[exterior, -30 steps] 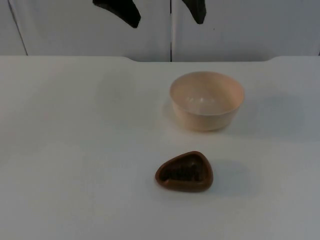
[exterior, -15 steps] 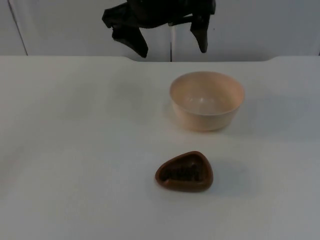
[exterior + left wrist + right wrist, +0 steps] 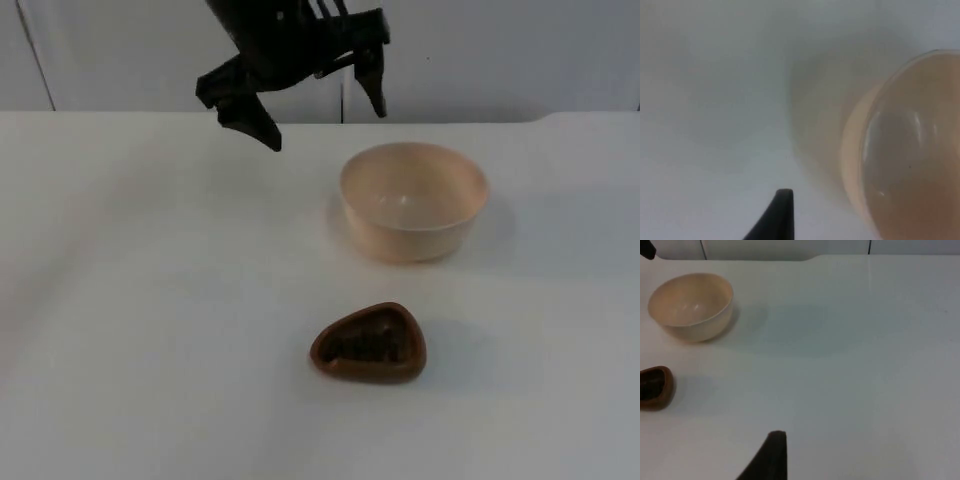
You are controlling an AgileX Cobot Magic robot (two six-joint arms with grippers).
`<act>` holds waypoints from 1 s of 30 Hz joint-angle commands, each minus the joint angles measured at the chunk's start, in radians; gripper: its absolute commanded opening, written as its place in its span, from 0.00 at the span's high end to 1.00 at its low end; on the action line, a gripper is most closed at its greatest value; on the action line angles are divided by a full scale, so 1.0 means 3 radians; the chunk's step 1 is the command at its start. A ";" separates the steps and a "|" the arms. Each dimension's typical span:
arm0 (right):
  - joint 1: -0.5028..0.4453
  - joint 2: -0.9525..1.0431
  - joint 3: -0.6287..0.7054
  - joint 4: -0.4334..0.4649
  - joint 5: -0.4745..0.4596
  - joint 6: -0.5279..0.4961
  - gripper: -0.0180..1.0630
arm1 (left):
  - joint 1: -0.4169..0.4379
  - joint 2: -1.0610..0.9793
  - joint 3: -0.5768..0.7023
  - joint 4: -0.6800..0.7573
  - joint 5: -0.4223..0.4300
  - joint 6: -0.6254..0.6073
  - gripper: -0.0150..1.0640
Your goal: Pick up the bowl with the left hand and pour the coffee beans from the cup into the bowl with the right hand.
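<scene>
Top view, table (image 3: 130, 330): white top running back to the grey partition wall (image 3: 500, 50), and it carries 2 task things, bowl behind, cup in front.
Left gripper (image 3: 320, 110): here it is above the far edge, just left of and behind the bowl, its 2 black fingers spread wide with nothing between them. Not touching the bowl.
Bowl (image 3: 414, 200): cream, round, upright, empty inside, right of centre. In the left wrist view the bowl (image 3: 905, 150) sits close beside the fingertip (image 3: 775, 215), rim facing up.
Bowl handling: looks like light, stiff plastic with a smooth, probably slippery wall. My call is to take the near-left rim, 1 finger inside and 1 outside, and lift level.
Cup (image 3: 368, 345): brown, rounded-triangular, low, with dark coffee beans (image 3: 368, 347) inside, in front of the bowl and apart from it. Right wrist view catches the cup (image 3: 655, 388) near the bowl (image 3: 691, 306).
Cup handling: small, rigid and shallow, so beans could spill on a tilt. A pinch across its narrow end looks safest.
Right gripper: waiting off to the right, well apart from both things; 1 fingertip (image 3: 767, 457) shows, so I cannot tell its spread.
Step in hand: closing in on the bowl, by my reading; pour not yet begun.
</scene>
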 commanded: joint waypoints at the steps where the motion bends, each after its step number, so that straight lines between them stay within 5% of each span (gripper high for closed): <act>1: -0.0019 -0.0014 0.0008 0.0000 -0.0010 -0.0027 0.01 | 0.0016 0.0041 -0.0021 -0.0091 -0.0015 0.0091 0.07; 30: -0.0019 -0.0014 0.0008 0.0000 -0.0010 -0.0027 0.01 | -0.0080 0.0453 -0.0021 0.0114 -0.0341 0.0311 0.10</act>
